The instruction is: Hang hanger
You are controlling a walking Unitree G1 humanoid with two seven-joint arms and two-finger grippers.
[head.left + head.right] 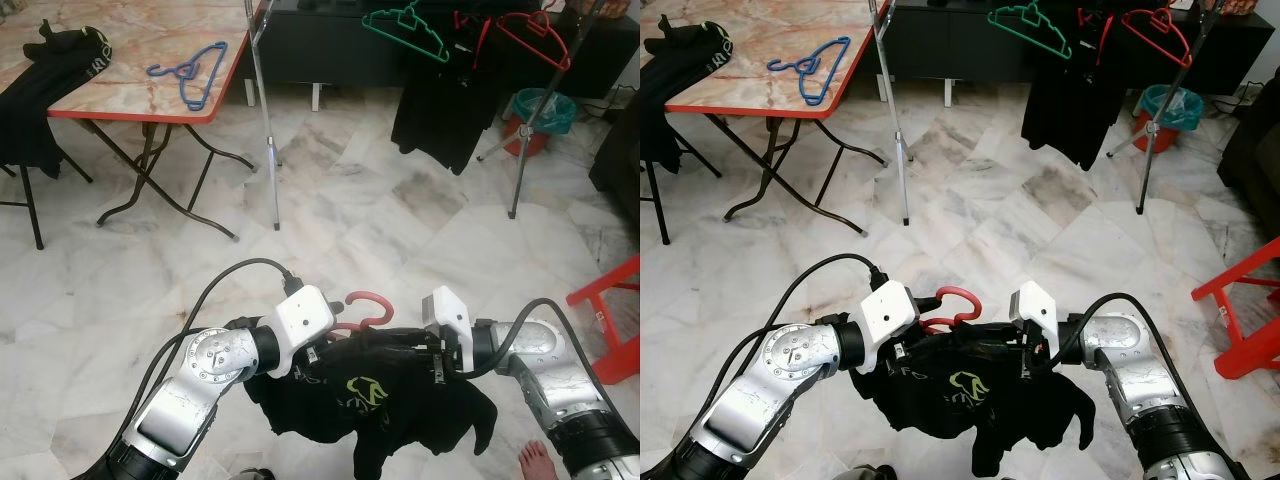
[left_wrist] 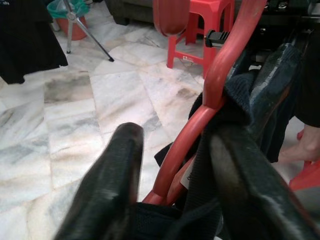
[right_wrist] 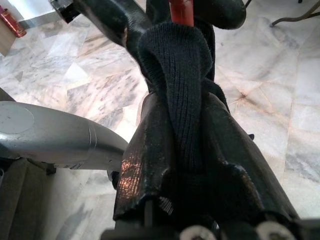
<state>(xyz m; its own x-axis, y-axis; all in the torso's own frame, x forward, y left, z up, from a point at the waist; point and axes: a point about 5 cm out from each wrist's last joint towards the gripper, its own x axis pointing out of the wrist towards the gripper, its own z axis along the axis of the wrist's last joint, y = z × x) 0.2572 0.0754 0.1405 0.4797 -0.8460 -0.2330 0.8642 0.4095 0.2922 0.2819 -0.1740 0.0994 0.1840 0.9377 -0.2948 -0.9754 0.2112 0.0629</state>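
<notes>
One red hanger (image 1: 365,306) held low btwn both arms, above marble floor (image 1: 350,210); only hook + a bit of neck visible, rest buried under black shirt (image 1: 375,405) draped on it. Long axis runs roughly L–R btwn the grippers; hook sticks up, open end curling toward robot's left. Left gripper (image 2: 172,165): fingers (image 2: 112,180) parted, red hanger arm + shirt fabric lying in the gap, contact w/ one finger; firm grip can't be confirmed. Right gripper (image 3: 187,130): fingers closed tight on a fold of shirt, hanger rod just past tips. Beyond: clothes rack (image 1: 265,110) w/ green hanger (image 1: 405,30), red hanger on rack (image 1: 535,35); blue hanger (image 1: 190,70) on table (image 1: 140,100). Bare foot (image 1: 538,462), cut off at frame edge.
</notes>
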